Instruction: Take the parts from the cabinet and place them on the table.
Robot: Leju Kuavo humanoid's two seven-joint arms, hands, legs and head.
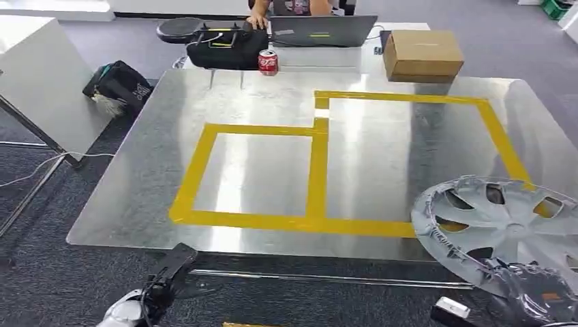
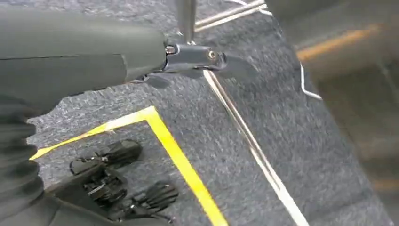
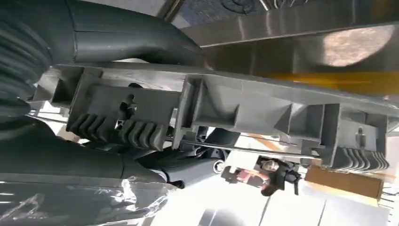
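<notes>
One silver wheel cover (image 1: 501,228) at the near right of one metal table (image 1: 272,170), gripped by one of two robot hands, the right hand (image 1: 538,293); the other, the left hand (image 1: 160,283), is near left, below the table edge. Two yellow tape rectangles (image 1: 317,170) adjoin on the tabletop. On the far side: one red can (image 1: 268,62), one cardboard box (image 1: 422,54), one laptop (image 1: 322,30), one black bag (image 1: 225,46). On the floor at far left, one dark backpack (image 1: 119,85)

- We stand in an office-like test lab, on grey carpet (image 1: 82,286).
- We see a steel bench (image 1: 136,191) marked with yellow tape (image 1: 317,170).
- Beyond it: a laptop (image 1: 320,30), cola can (image 1: 268,62), cardboard box (image 1: 422,54) and black bag (image 1: 119,85).
</notes>
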